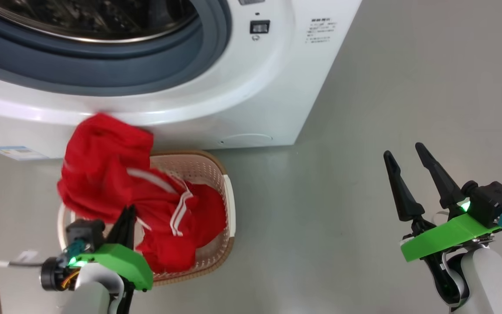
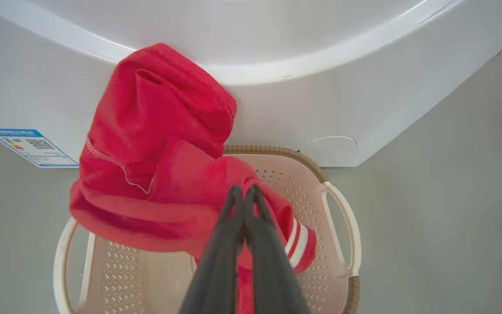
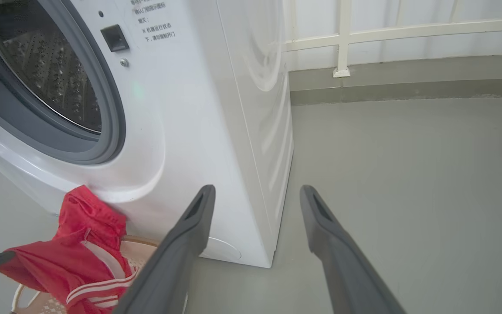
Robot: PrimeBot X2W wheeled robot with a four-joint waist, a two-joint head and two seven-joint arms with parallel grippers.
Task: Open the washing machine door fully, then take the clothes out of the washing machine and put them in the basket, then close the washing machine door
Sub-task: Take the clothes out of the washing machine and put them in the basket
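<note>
Far left: blue label [image 1: 15,152] low on the washing machine [image 1: 242,87] front, near the floor [image 1: 342,205].

Left claw [image 1: 128,211] sits over the basket's near-left part. In the left wrist view the left claw [image 2: 244,190] has its fingers pinched together with red fabric caught at the tips, so it is clamped on the clothes [image 2: 155,152]. No gap shows between the fingers.

The clothes [image 1: 111,174] are a bunched red mass. The top lies against the white washer front just under the opening, the rest drapes down into the basket [image 1: 225,174]. White stripes show on the lower part. The left side of the bundle hangs out past the basket rim.

The basket stands on the floor, just in front of the washer's lower panel, with a white handle on its right side.

Above it, the grey gasket [image 1: 103,74] and steel drum [image 1: 103,17] are in plain sight.

Far right: right claw [image 1: 402,150] is over bare floor, well apart from the basket, fingers spread wide, holding nothing. The right wrist view shows the right claw [image 3: 257,192] gaping likewise, aimed at the washer's right corner.
</note>
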